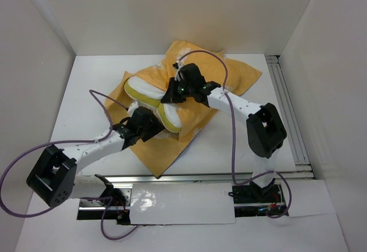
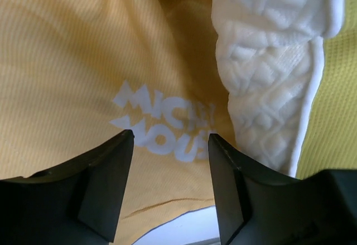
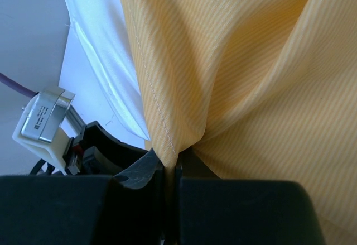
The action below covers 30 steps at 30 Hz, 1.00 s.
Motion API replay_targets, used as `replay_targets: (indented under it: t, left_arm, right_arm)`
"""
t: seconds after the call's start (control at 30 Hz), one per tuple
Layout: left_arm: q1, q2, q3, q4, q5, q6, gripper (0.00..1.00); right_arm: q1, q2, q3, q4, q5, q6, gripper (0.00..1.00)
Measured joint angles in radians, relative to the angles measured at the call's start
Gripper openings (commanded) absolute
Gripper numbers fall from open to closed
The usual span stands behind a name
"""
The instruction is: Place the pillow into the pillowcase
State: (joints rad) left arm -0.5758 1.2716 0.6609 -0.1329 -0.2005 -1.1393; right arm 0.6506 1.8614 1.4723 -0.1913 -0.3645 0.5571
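We see the pillow point(image 1: 140, 89) lying on the orange-yellow pillowcase point(image 1: 241, 77). Our right gripper point(image 3: 170, 164) is pinched on pillowcase cloth at the pillow's edge. Our left gripper point(image 2: 170, 142), fingers apart, hovers just beside the pillow.

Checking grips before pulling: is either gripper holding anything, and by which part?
The right gripper is shut on the pillowcase, pinching its stitched edge. The left gripper is open beside the pillow, holding nothing.
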Motion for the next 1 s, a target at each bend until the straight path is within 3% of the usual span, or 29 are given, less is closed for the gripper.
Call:
replay_targets:
  t: [0.27, 0.33, 0.4, 0.43, 0.67, 1.0]
  left_arm:
    - [-0.015, 0.190, 0.121, -0.043, -0.122, -0.123, 0.63]
    - [-0.015, 0.243, 0.150, -0.055, -0.131, -0.132, 0.38]
    - [-0.015, 0.290, 0.173, -0.057, -0.133, -0.137, 0.07]
    - [-0.015, 0.304, 0.180, -0.058, -0.133, -0.139, 0.00]
    - [-0.016, 0.255, 0.225, -0.193, -0.175, -0.145, 0.00]
    - [-0.020, -0.388, 0.145, -0.348, -0.245, -0.058, 0.00]
  right_arm:
    - [-0.004, 0.000, -0.001, 0.015, -0.018, 0.010, 0.00]
    - [-0.008, 0.000, -0.004, 0.017, -0.024, 0.011, 0.00]
    - [-0.009, 0.000, -0.010, 0.020, -0.029, 0.014, 0.00]
    - [-0.009, 0.000, -0.012, 0.019, -0.030, 0.014, 0.00]
    - [0.002, -0.001, -0.014, -0.022, 0.043, -0.042, 0.00]
    - [0.092, 0.002, 0.005, -0.055, 0.412, -0.077, 0.00]
